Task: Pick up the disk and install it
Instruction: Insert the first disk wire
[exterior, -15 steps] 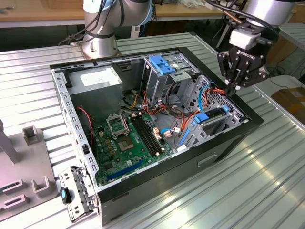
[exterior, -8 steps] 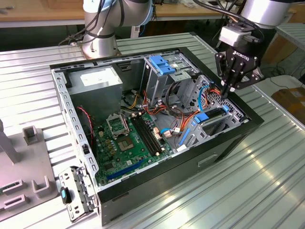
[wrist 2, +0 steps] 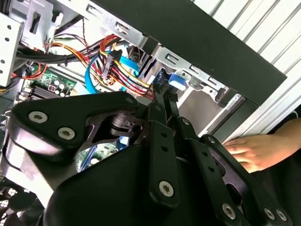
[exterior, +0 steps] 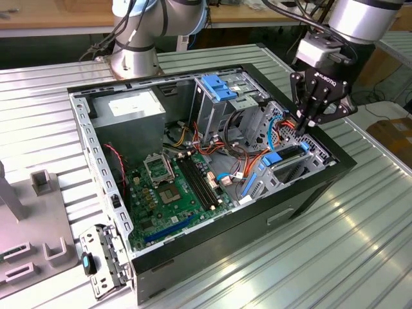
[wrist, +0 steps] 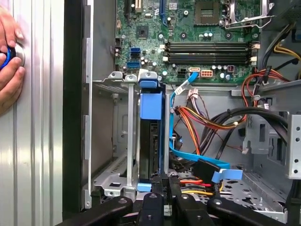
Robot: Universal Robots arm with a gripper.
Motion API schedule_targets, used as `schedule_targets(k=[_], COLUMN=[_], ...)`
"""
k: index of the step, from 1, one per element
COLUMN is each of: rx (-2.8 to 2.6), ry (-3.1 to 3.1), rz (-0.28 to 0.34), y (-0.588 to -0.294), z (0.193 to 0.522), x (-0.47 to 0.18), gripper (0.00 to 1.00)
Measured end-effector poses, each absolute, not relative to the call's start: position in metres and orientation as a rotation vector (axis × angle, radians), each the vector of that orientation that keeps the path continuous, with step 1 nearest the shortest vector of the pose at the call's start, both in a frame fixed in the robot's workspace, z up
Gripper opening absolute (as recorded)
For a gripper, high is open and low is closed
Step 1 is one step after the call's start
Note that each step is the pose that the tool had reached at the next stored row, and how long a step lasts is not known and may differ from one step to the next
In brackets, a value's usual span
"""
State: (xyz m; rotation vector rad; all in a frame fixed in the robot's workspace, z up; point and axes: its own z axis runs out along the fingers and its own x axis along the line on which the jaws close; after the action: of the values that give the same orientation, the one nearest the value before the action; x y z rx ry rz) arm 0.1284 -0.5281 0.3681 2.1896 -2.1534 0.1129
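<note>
Fingers [exterior: 302, 119] are drawn narrow, their tips almost together, at about 3 o'clock in the exterior view, over a corner of the open computer case [exterior: 193, 251]. They stand at the end of the disk [exterior: 290, 153]. Whether they pinch it or only touch it, I cannot tell.

At 9 o'clock a grey fixture plate [exterior: 38, 225] lies on the ribbed table [exterior: 309, 257]. At 7 o'clock a metal bracket [exterior: 103, 261] sits just beside the case. Inside the case, the power-supply box [exterior: 132, 109] is at 11 o'clock, the green motherboard [exterior: 174, 187] is in the middle, and a blue latch plate [exterior: 219, 87] is at 12 o'clock. At 3 o'clock the disk stands on its edge in the drive cage.

In the first wrist view it sits between the grey cage walls, with its blue rail showing and a blue cable [wrist: 188, 157] beside it. A person's hand [wrist: 9, 61] rests on the table outside the case wall.
</note>
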Motion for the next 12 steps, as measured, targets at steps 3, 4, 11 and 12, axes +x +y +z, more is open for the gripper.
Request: schedule_targets(k=[3,4,11,12], rx=[2.193,2.194,2.224,2.226], ry=[-2.158,-2.159,-2.19,-2.192], rz=[0.122,0.123,0.069,0.064], y=[-0.528,-0.528,-0.542,-0.544], z=[0.368,0.368,0.367,0.367], x=[0.122,0.121,0.118,0.118], gripper=[0.16,0.16,0.16,0.16])
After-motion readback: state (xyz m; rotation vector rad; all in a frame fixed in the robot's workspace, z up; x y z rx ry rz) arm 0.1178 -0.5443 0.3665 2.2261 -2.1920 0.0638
